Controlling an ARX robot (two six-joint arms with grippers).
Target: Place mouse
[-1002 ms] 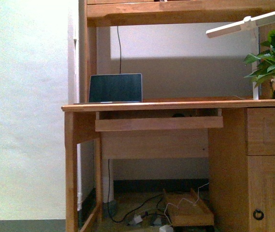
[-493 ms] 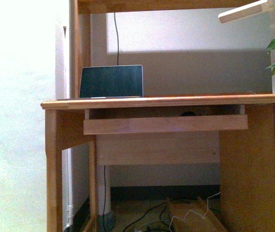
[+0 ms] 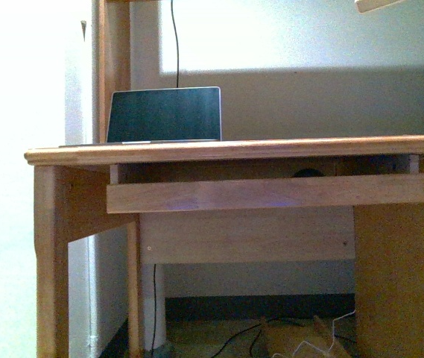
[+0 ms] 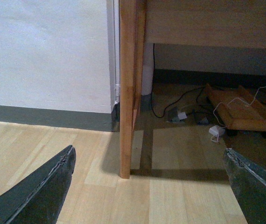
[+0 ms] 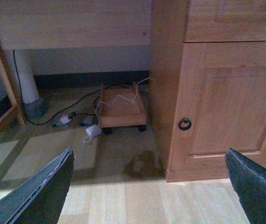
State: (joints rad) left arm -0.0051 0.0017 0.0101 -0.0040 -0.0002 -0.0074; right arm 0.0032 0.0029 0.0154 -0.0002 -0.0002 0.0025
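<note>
In the front view a wooden desk [image 3: 234, 149] fills the picture, and neither arm shows. An open laptop [image 3: 163, 114] with a dark screen stands on the left part of the desk top, and a thin black cable [image 3: 174, 45] hangs down the wall behind it. Under the top a pull-out tray [image 3: 264, 192] shows its long front board. The mouse [image 3: 306, 173] is a small dark rounded shape in the shadowed gap between the desk top and that board, toward the right. Only its upper part shows, and it is well apart from the laptop. In the left wrist view the left gripper [image 4: 148, 150] hangs over the pale wood floor with its two dark fingers [image 4: 39, 191] spread wide and nothing between them. The desk's left leg [image 4: 127, 88] stands ahead of it, and a low wooden cart [image 4: 240, 109] sits beyond among loose cables beside a small white adapter [image 4: 215, 131]. In the right wrist view the right gripper [image 5: 149, 151] is likewise spread wide and empty above the floor. It faces a cabinet door [image 5: 226, 107] with a dark ring handle [image 5: 185, 124], with the same wooden cart to one side under the desk.
</note>
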